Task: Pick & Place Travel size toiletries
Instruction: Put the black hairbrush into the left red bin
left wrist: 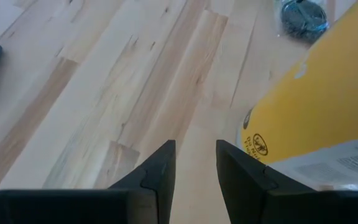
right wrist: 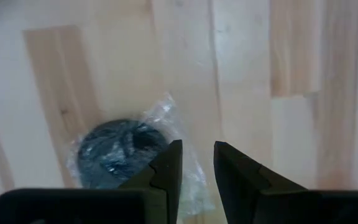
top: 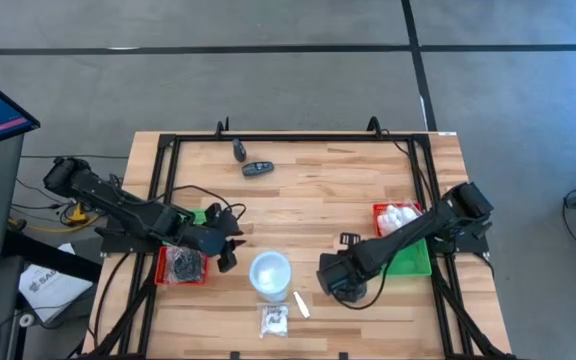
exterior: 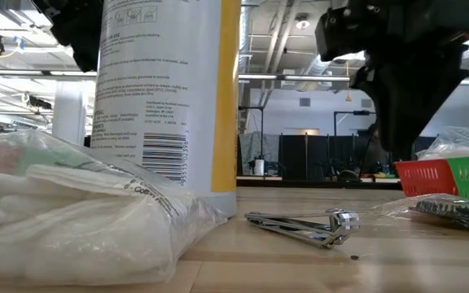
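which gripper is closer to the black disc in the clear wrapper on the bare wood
Right. The right gripper hangs directly over the wrapped black disc, fingers slightly apart and empty. The left gripper is across the table, beyond the white and yellow container.

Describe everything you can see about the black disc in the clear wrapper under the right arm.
The wrapped black disc is round, flat and dark, with a slightly rough-looking top, sealed in a crinkled clear plastic wrapper that sticks out past its edge. It lies flat on the bare wooden table, touching only the wood. The right gripper hangs just above its edge, jaws slightly apart and holding nothing. In the high view the arm hides it.
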{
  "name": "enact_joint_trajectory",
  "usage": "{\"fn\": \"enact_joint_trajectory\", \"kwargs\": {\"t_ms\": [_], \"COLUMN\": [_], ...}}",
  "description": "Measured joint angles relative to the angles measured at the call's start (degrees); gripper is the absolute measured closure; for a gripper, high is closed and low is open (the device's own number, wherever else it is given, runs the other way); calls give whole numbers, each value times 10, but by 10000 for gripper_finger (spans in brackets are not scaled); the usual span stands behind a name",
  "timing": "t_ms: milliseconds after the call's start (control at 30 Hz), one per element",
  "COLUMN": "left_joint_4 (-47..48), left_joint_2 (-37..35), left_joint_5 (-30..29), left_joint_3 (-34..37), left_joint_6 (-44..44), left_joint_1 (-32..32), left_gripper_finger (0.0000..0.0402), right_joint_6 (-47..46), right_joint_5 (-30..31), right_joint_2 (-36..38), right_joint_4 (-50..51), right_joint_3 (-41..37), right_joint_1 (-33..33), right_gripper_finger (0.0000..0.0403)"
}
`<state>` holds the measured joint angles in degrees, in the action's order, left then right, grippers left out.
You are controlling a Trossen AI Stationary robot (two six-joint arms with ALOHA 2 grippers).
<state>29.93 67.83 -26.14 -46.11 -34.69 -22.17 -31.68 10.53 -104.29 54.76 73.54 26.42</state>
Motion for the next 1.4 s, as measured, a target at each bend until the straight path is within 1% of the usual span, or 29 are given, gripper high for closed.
{"fn": "enact_joint_trajectory", "kwargs": {"t_ms": [100, 233, 367, 467, 733, 867, 1033, 1100, 1167, 1267, 1400], "left_joint_4": [-1, -1, -2, -3, -4, -4, -5, -5, -5, -5, -5], "left_joint_2": [0, 0, 0, 0, 0, 0, 0, 0, 0, 0, 0], "left_joint_5": [-4, -4, -4, -4, -4, -4, -4, -4, -4, -4, -4], "left_joint_3": [0, 0, 0, 0, 0, 0, 0, 0, 0, 0, 0], "left_joint_6": [1, 2, 4, 4, 4, 15, 15, 15, 15, 15, 15], "left_joint_1": [0, 0, 0, 0, 0, 0, 0, 0, 0, 0, 0], "left_gripper_finger": [296, 297, 297, 297, 297, 297, 297, 297, 297, 297, 297], "right_joint_6": [1, 2, 0, -12, -33, -65, -94, -109, -121, -124, -129], "right_joint_5": [-13, -52, -62, -64, -63, -63, -65, -65, -65, -65, -81], "right_joint_2": [1, -20, -37, -51, -57, -56, -68, -68, -76, -93, -111], "right_joint_4": [-13, -38, -46, -42, -47, -54, -75, -68, -90, -86, -88], "right_joint_3": [0, 0, 0, 0, 0, 0, 0, -1, 2, -1, 3], "right_joint_1": [2, 1, 0, 0, -6, -12, -17, -17, -19, -19, -19], "right_gripper_finger": [320, 320, 309, 284, 187, 160, 154, 154, 154, 154, 154]}}
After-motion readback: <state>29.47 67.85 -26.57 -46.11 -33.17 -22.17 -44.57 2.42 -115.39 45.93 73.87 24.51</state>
